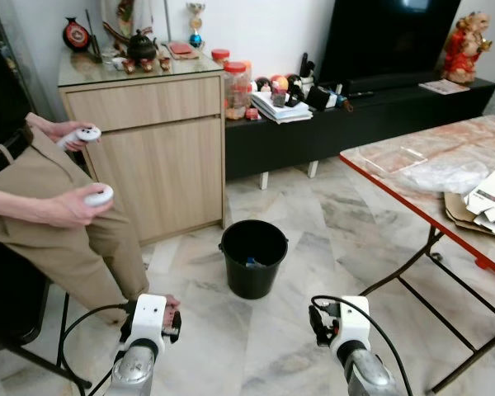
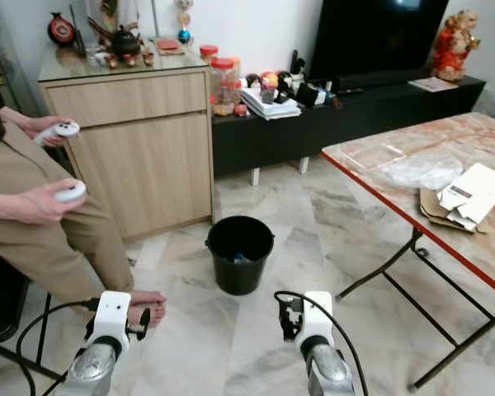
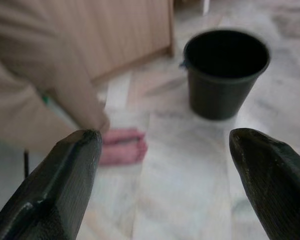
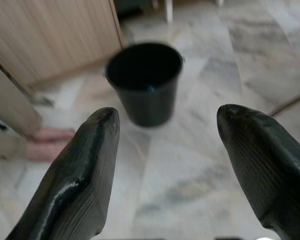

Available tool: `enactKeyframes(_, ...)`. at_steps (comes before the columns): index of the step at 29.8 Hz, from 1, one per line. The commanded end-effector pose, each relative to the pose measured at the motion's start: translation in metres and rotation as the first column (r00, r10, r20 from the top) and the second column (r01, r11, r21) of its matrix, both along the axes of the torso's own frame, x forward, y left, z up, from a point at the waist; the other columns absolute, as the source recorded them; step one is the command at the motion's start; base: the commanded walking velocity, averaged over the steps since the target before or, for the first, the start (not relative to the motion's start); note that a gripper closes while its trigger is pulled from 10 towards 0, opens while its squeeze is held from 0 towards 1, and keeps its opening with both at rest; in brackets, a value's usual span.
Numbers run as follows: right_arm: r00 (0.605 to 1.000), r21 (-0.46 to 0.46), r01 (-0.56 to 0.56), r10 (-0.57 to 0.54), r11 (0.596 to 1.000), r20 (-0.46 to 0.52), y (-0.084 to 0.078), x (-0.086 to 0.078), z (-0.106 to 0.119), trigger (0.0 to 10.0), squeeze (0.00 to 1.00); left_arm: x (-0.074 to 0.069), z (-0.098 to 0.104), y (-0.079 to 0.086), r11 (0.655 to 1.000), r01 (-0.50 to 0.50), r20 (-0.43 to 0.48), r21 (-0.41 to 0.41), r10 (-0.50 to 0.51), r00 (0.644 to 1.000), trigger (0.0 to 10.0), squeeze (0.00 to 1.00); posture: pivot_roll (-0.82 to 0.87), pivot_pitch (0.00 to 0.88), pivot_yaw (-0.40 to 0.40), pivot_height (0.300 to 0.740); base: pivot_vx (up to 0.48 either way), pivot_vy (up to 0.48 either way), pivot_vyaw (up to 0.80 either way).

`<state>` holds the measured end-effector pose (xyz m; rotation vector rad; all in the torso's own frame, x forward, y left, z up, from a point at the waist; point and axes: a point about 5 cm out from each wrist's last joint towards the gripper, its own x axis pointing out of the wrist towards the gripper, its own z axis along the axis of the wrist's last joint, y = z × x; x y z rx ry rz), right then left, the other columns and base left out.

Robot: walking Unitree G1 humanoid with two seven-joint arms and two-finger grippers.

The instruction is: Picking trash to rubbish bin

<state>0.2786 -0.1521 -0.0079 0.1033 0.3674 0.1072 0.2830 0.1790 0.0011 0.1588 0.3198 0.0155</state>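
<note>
Fingers of my left gripper point(image 3: 162, 185) and right gripper point(image 4: 165, 175) spread wide, empty; black bin point(image 1: 253, 256) sits ahead between them; cardboard trash point(image 1: 470, 216) lies on table point(image 1: 396, 177), beyond my right fingers; next I'd judge turning right to reach it.

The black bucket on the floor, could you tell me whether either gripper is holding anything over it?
No: the left gripper and right gripper are both open and empty, short of the black bucket.

Head cams look fwd/down; both wrist cams low, facing same black bin point(image 3: 226, 70).
</note>
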Motion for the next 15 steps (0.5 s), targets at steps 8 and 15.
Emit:
enactKeyframes(8,0.970,0.035,-0.074,0.064,0.997,0.236,0.035,0.025,0.041,10.0,0.00,0.021,0.040,-0.012,1.000,0.006,0.256,-0.015,-0.002,0.967,10.0,0.00,0.13,0.000,-0.036,0.740,0.000,0.000,0.00)
enactKeyframes(15,0.933,0.041,-0.091,0.071,0.995,0.353,0.048,0.040,0.069,10.0,0.00,0.032,0.065,-0.014,1.000,-0.006,0.376,0.003,0.005,0.927,10.0,0.00,0.12,0.000,-0.021,0.740,0.000,0.000,0.00)
